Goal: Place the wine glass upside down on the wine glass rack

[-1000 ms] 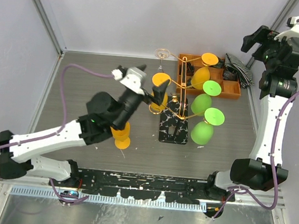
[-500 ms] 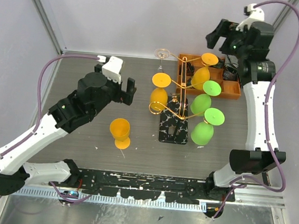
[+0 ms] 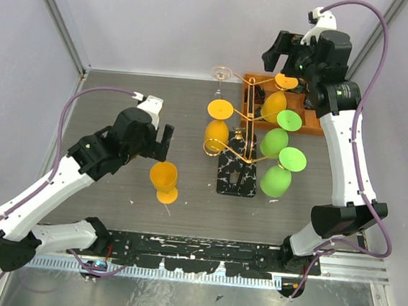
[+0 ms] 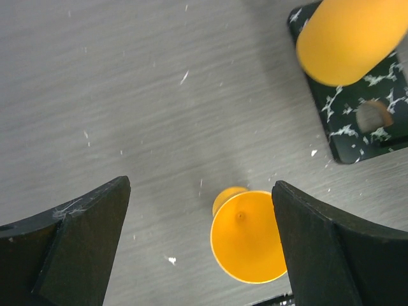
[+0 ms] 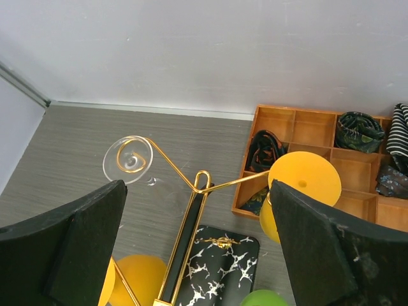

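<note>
1. The wine glass rack (image 3: 239, 150) stands near the middle of the tabletop (image 3: 123, 94), its gold arms spreading from the central post over the black-and-white marbled base (image 3: 235, 176).
2. An orange wine glass (image 3: 164, 180) stands upright on its foot on the tabletop, mouth up. It is apart from the base, on the side toward the left edge, and it is not on the rack.
3. The left tool (image 4: 199, 191) hovers above this glass with its fingers spread wide, holding nothing and touching nothing.
4. The right tool (image 5: 197, 186) is raised over the far edge, above the rack, also wide open and empty.
5. Hanging foot-up from the rack arms are one orange glass (image 3: 218, 129), one yellow-orange glass (image 3: 274, 103), two green glasses (image 3: 275, 139) and a clear glass (image 5: 128, 159).
6. An orange compartment tray (image 5: 317, 134) sits by the far right corner, with dark and striped items in its compartments.
</note>
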